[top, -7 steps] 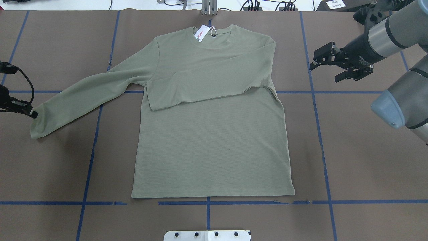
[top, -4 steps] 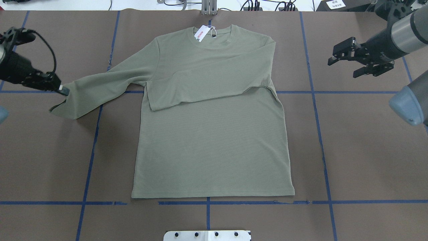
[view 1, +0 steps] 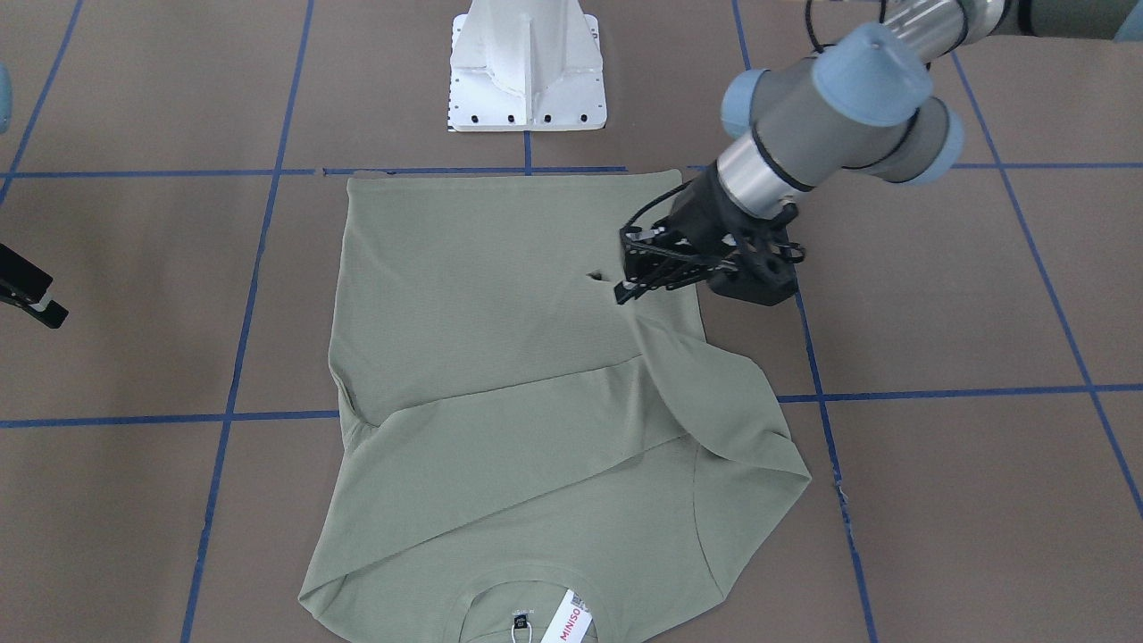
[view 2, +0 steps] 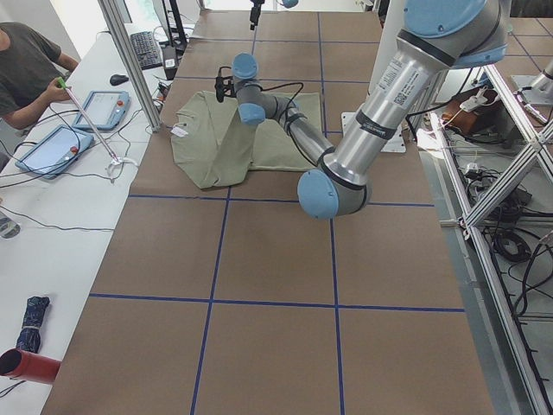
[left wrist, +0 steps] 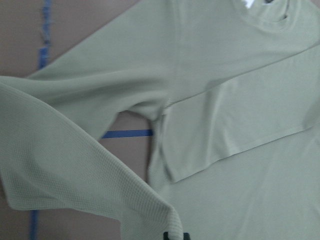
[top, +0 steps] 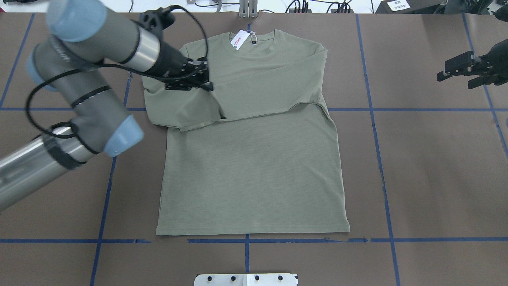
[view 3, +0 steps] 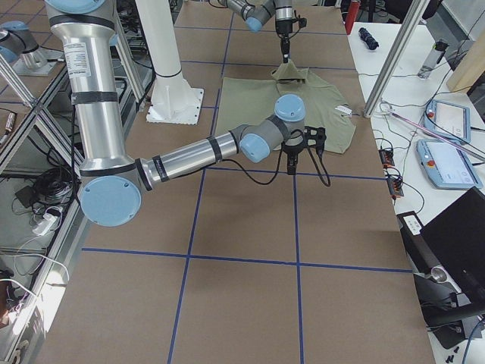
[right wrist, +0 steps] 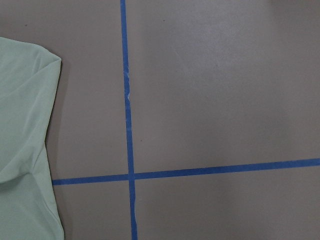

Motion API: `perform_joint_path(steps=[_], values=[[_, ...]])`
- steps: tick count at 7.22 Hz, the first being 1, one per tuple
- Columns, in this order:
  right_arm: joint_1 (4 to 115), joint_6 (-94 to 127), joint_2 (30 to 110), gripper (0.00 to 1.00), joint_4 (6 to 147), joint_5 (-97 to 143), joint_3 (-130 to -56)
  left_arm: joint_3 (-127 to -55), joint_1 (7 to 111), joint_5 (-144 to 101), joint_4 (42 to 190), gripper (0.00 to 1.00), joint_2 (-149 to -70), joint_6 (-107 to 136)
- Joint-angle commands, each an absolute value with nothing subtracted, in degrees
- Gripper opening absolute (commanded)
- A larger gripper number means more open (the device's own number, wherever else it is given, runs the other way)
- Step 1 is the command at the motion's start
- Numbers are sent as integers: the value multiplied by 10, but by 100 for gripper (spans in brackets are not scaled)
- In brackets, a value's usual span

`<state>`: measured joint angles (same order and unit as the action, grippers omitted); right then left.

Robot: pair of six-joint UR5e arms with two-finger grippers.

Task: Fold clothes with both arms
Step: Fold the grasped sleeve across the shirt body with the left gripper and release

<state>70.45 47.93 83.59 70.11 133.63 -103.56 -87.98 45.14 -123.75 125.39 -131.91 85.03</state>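
The sage-green shirt (top: 254, 171) lies flat on the brown table, collar at the far edge with a white hang tag (top: 239, 40). Its right sleeve (top: 262, 95) is folded across the chest. My left gripper (top: 207, 84) is shut on the cuff of the left sleeve (top: 178, 107) and holds it raised over the shirt's left chest, so the sleeve drapes in a loop back to the shoulder. The front-facing view shows the same grip (view 1: 622, 293) above the shirt (view 1: 473, 295). My right gripper (top: 462, 75) hovers open off the shirt, near the table's right edge.
The white pedestal base (view 1: 527, 67) stands at the near edge, behind the hem. Blue tape lines (top: 373, 119) grid the table. A metal post (top: 249, 10) rises beyond the collar. A person (view 2: 26, 69) sits at a side table with tablets.
My left gripper has carried the left sleeve's cuff from the far left up and rightward over the chest. The right gripper has drawn back further to the right.
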Motion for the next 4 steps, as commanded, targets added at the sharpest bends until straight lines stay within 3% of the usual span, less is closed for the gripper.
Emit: perform_joint_path(steps=[1, 4], values=[[720, 472, 846, 100, 697, 1352, -1039, -690, 380, -1128, 1260, 0, -1520, 917], [736, 472, 851, 100, 696, 1355, -1046, -489, 319, -1002, 1355, 0, -1645, 925]])
